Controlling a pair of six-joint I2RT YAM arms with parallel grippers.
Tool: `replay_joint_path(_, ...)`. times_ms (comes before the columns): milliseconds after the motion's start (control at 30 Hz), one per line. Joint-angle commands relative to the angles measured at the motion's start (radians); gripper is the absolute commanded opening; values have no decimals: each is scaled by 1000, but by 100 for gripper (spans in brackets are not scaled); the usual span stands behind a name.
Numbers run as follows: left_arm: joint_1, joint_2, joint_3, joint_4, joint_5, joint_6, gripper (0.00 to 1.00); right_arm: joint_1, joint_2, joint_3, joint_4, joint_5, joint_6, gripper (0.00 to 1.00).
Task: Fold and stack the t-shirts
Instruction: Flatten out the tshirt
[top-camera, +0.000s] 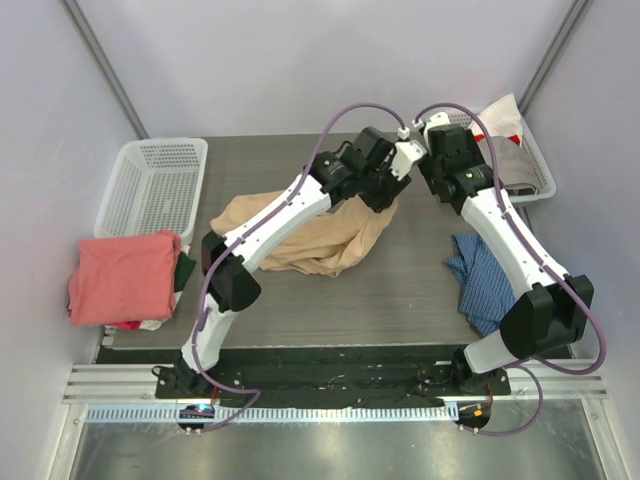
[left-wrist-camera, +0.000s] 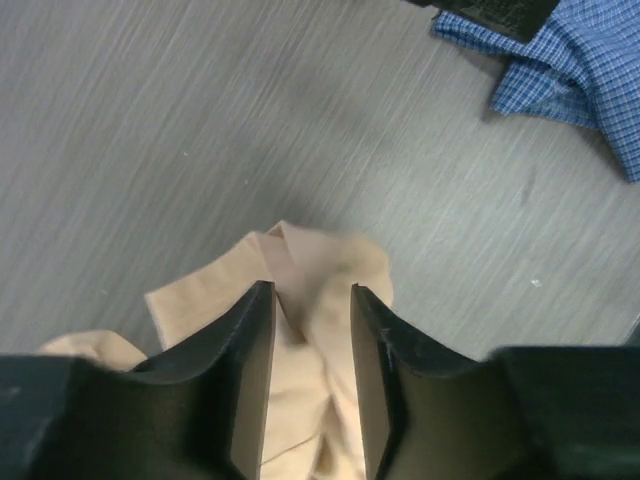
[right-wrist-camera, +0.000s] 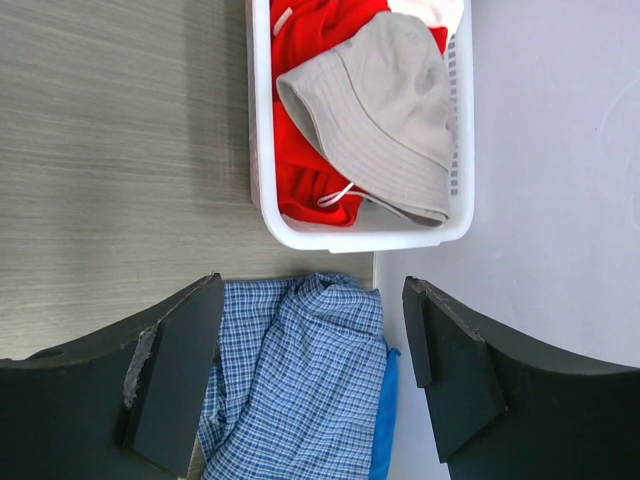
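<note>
The tan t-shirt (top-camera: 310, 235) lies crumpled in the middle of the table. Its right end is drawn up to my left gripper (top-camera: 385, 195). In the left wrist view the left gripper (left-wrist-camera: 312, 290) is partly open and still opening at the tan t-shirt (left-wrist-camera: 300, 350), high above the table. The salmon-pink t-shirt (top-camera: 125, 275) lies folded at the table's left edge. My right gripper (top-camera: 440, 185) hovers at the back right, close to the left one. In the right wrist view the right gripper (right-wrist-camera: 312, 283) is open and empty, high above a blue checked shirt (right-wrist-camera: 300, 390).
An empty white basket (top-camera: 155, 185) stands at the back left. Another white basket (right-wrist-camera: 360, 235) at the back right holds a red cloth (right-wrist-camera: 305, 130) and a beige hat (right-wrist-camera: 385, 110). The blue checked shirt (top-camera: 480, 280) lies at the right edge. Dark cloth (top-camera: 185, 270) shows beside the pink shirt.
</note>
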Motion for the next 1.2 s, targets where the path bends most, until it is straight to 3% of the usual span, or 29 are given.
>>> replay_joint_path(0,-3,-3,-37,85,-7,7,67,-6,-36,-24,23,32,19,80)
replay_joint_path(100,-5,-72,-159,172,-119,21,80,-6,-39,-38,24,23,29,80)
replay_joint_path(200,3,-156,-300,261,-247,67,86,-8,-47,-49,14,-45,49,80)
replay_joint_path(367,115,-288,-509,336,-316,87,88,-8,8,-14,-66,-324,74,80)
replay_joint_path(533,286,-414,-676,399,-311,121,88,-6,126,57,-69,-473,101,83)
replay_joint_path(833,327,-395,-729,378,-259,101,88,-6,448,251,-66,-732,184,83)
replay_joint_path(1167,345,-390,-804,435,-302,113,87,-8,614,385,-75,-827,215,81)
